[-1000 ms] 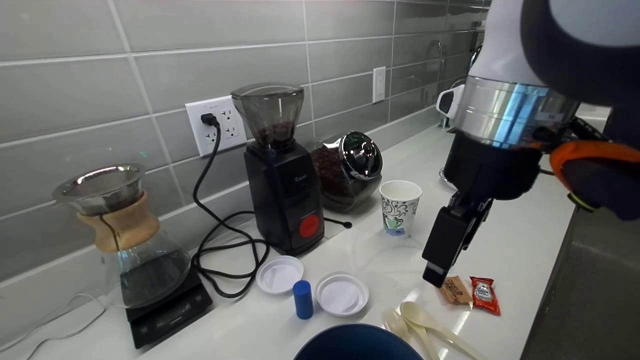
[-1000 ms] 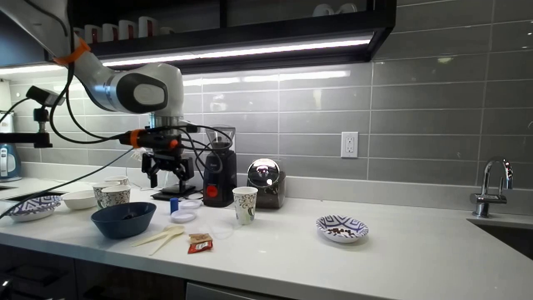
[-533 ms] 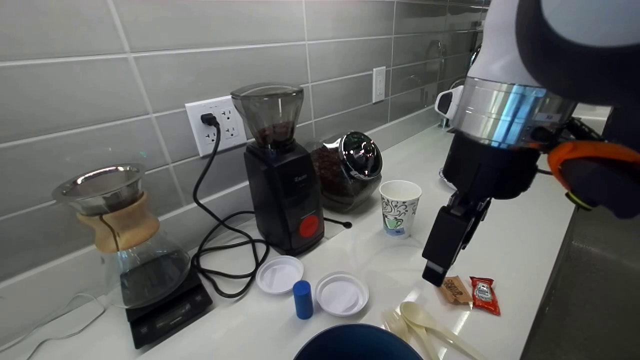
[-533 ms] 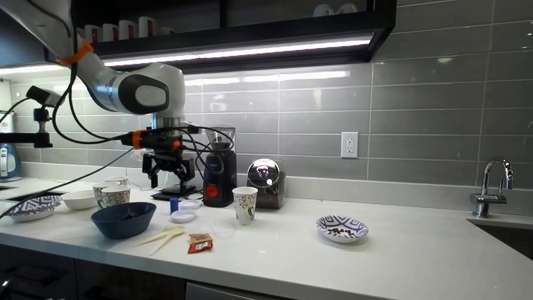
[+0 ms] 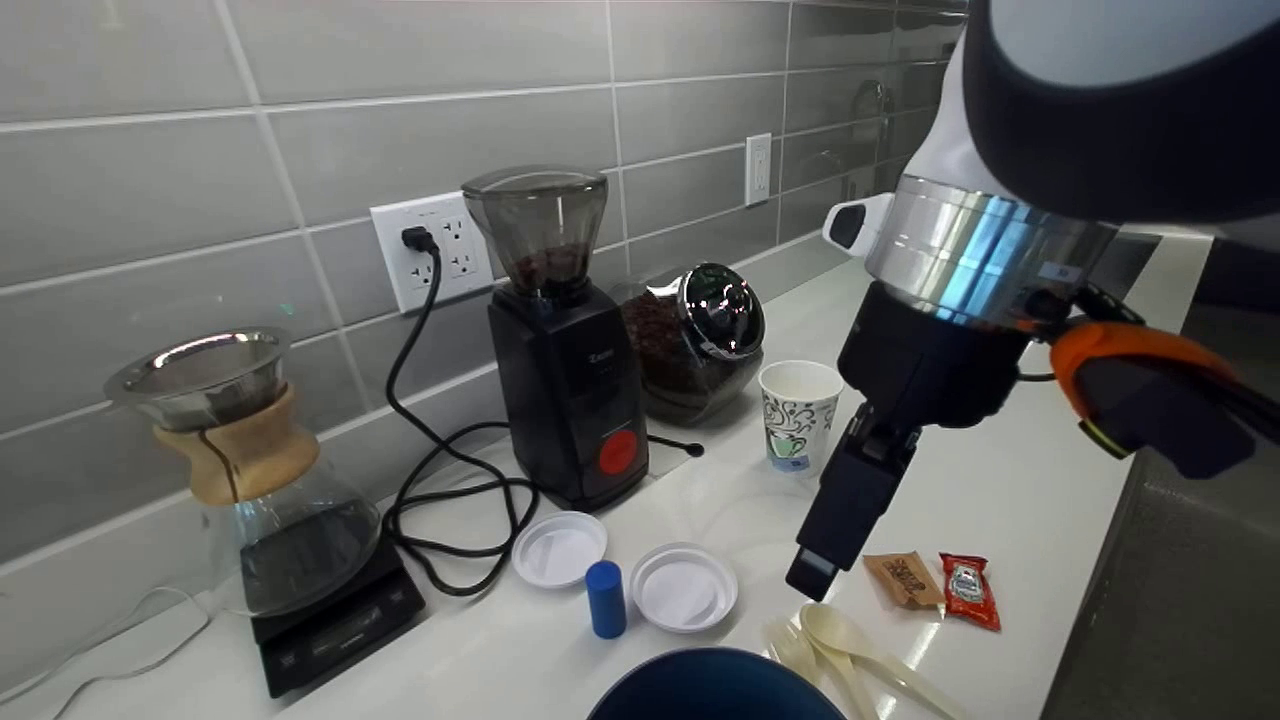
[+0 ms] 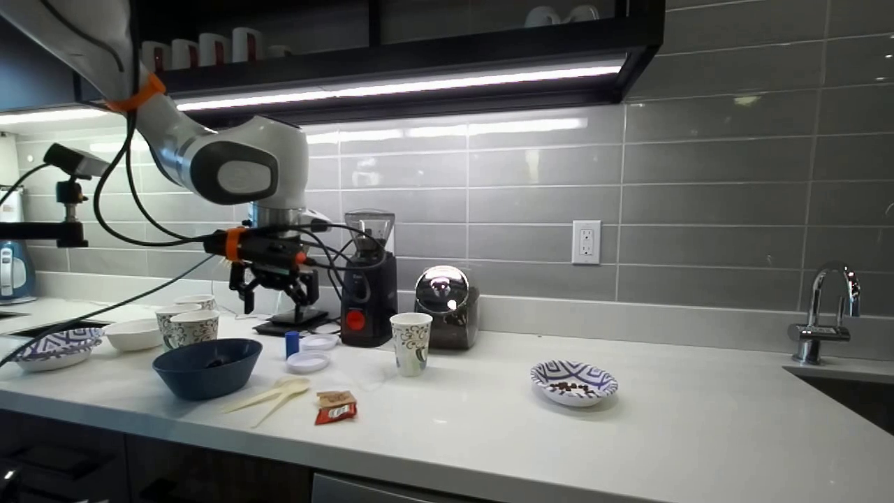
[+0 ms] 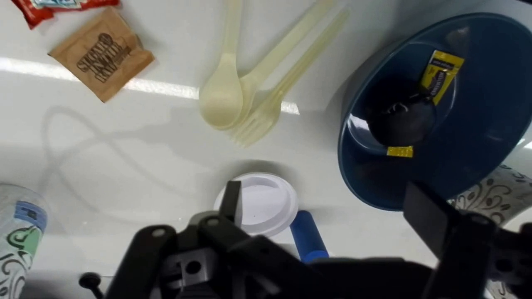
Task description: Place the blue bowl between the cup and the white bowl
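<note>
Prob. pre-grasp approach — gripper spread w/ nothing pinched, blue bowl at lower left in an exterior view — so next move likely needs jaws astride its rim b4 a carry to the gap btwn cup & white bowl, lower right.
</note>
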